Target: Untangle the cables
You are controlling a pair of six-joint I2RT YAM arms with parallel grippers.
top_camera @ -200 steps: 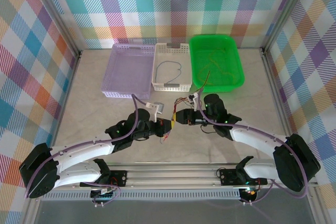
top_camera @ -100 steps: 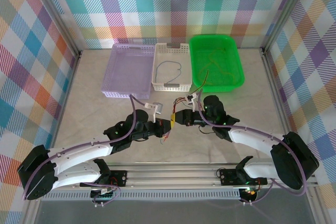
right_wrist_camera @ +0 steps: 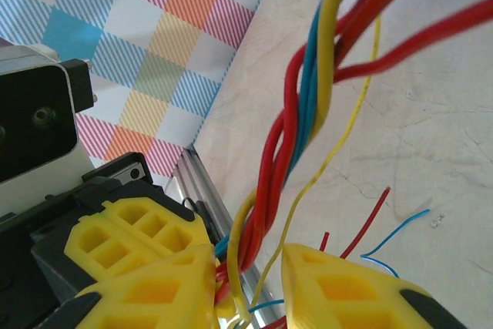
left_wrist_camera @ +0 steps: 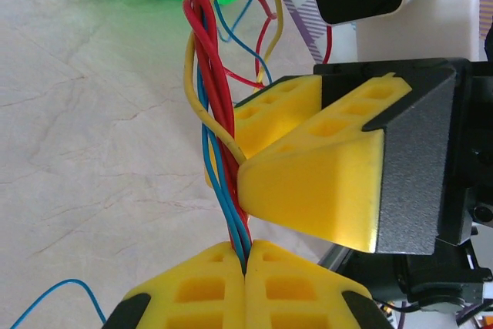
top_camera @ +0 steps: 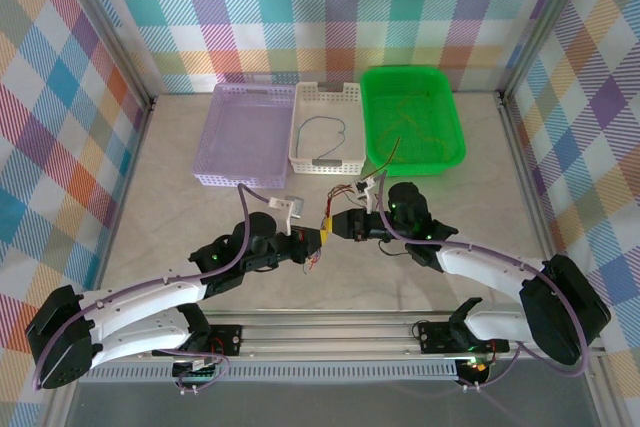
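I note the left arm [top_camera: 150,299] barely moved; left jaws pinching the twisted cables [left_wrist_camera: 218,113], right jaws spread around them. Twist unbroken.

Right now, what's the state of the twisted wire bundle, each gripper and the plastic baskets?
Twisted bundle of red, blue and yellow wires: tangled.
Left gripper: shut on the bundle.
Right gripper: open around the bundle.
White slotted plastic basket: holds one blue-grey wire.
Green plastic basket: holds loose wires.

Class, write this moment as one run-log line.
left hand: shut on wires | right hand: open around wires | wires: twisted
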